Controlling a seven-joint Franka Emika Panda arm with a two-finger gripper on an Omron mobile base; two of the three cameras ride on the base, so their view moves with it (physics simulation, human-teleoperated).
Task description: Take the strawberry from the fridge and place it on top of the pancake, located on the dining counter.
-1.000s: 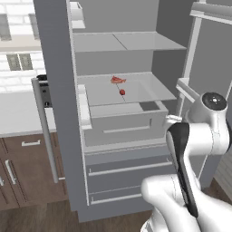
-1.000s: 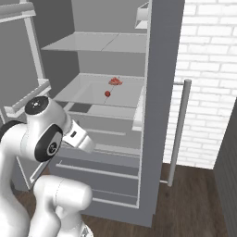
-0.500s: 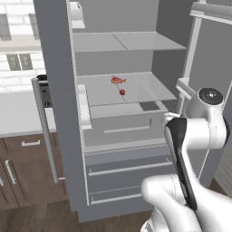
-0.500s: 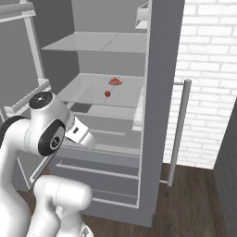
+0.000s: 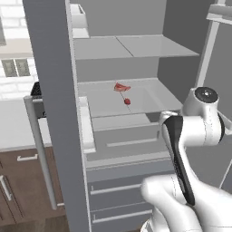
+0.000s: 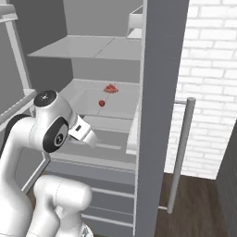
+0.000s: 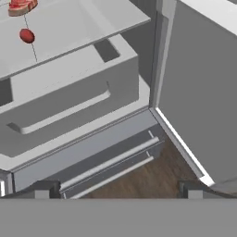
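Slightly higher now sits the arm's elbow; end effector (image 7: 118, 190) fingers apart, empty, strawberry (image 7: 27, 35) mid-shelf in fridge (image 5: 54, 113).

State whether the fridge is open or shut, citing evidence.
Open: the fridge doors stand swung aside, exposing its shelves and the strawberry inside.
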